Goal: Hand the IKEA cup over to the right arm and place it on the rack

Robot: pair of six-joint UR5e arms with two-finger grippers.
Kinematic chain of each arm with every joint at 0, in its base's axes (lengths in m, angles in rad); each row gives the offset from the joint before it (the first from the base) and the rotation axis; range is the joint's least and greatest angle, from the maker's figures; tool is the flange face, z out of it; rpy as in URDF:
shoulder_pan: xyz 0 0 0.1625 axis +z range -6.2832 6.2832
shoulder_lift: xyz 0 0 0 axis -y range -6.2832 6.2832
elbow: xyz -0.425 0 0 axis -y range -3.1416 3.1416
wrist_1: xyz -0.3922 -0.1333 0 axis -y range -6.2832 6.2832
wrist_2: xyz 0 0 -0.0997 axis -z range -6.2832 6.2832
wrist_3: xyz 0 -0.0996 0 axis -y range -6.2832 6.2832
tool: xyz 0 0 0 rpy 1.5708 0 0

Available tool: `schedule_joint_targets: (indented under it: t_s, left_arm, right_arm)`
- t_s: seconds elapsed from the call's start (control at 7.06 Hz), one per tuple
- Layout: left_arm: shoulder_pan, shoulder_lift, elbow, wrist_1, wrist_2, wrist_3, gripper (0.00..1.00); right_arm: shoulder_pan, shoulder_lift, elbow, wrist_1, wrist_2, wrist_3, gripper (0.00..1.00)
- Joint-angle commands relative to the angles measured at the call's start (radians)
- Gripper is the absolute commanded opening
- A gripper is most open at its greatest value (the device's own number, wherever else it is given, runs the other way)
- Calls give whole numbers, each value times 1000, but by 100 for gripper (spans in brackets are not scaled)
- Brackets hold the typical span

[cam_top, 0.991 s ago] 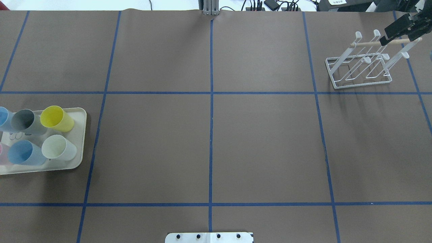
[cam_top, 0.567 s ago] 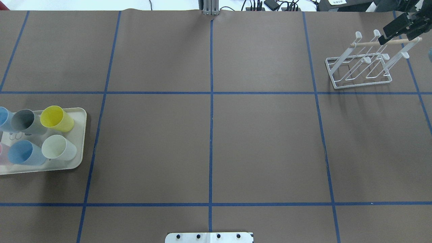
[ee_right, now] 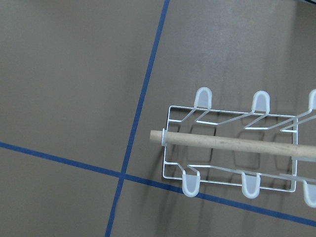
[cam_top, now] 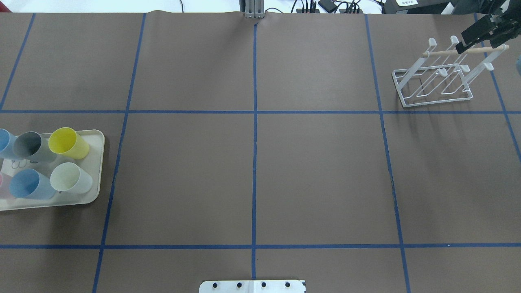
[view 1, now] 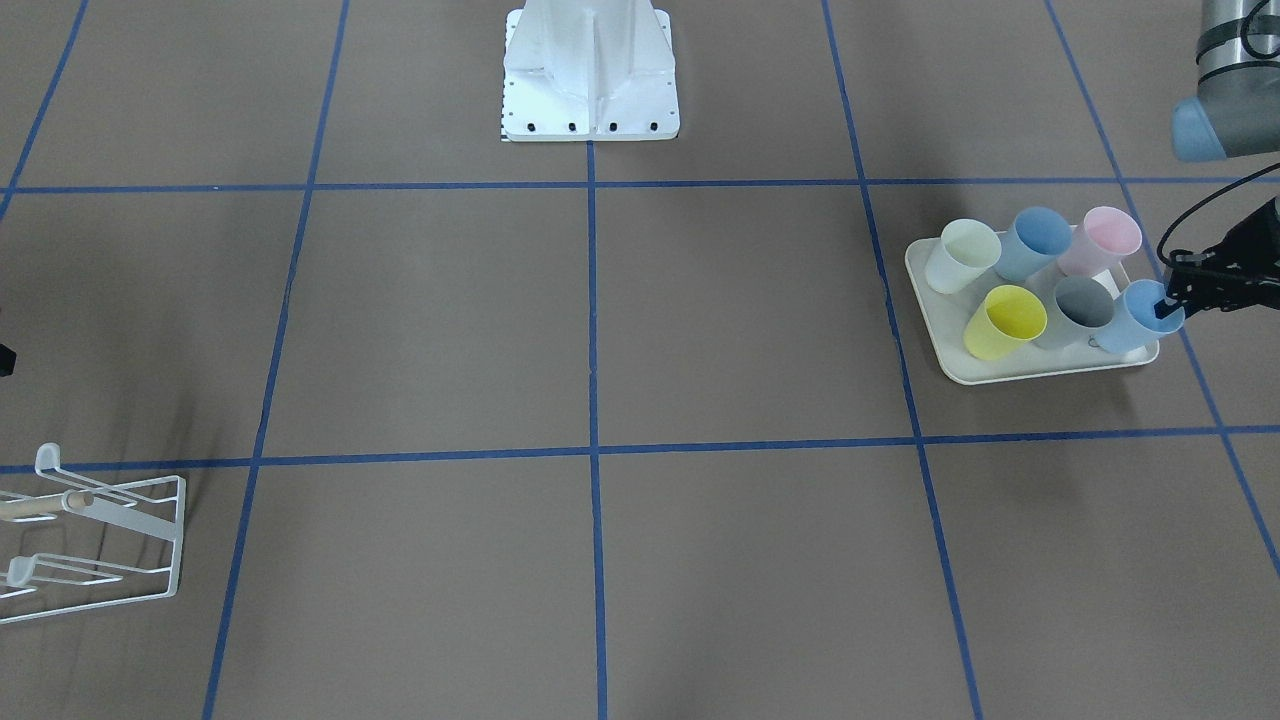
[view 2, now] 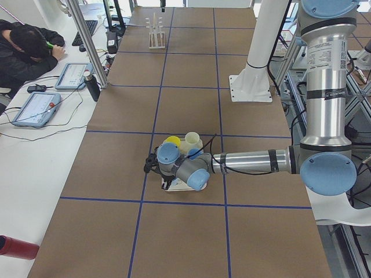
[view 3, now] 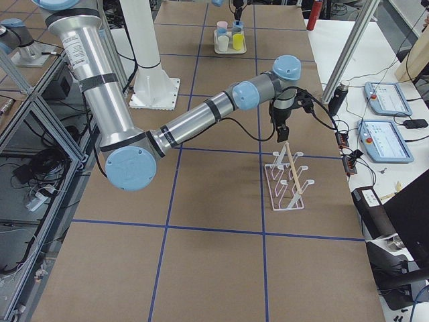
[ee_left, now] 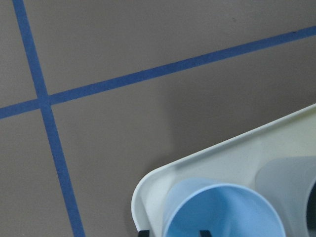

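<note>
Several IKEA cups stand on a cream tray. My left gripper is at the corner light-blue cup. In the left wrist view its black fingertips stand apart, one outside and one inside that cup's rim, and my left gripper is closing. The white wire rack with a wooden dowel stands at the far right. My right gripper hovers above the rack's far end, open and holding nothing.
Yellow, grey, pink, blue and pale cups crowd the tray. The white robot base sits mid-table. A person and tablets are at the side bench beside the table.
In the overhead view my right gripper has stayed over the rack's far end. The cups, tray and rack have not moved.
</note>
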Motion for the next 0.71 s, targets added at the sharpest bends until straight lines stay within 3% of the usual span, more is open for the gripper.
schedule_joint_targets:
  t_s: [0.0, 0.28, 0.57]
  left_arm:
    - [-3, 2, -6, -1, 1, 0, 0]
    - [-74, 11, -64, 8, 71, -1, 0]
    - [-236, -10, -66, 9, 134, -1, 0]
  right_arm:
    - [0, 6, 4, 0, 7, 2, 100]
    - [0, 18, 7, 0, 12, 7, 100]
    - [-1, 78, 10, 12, 4, 185, 100]
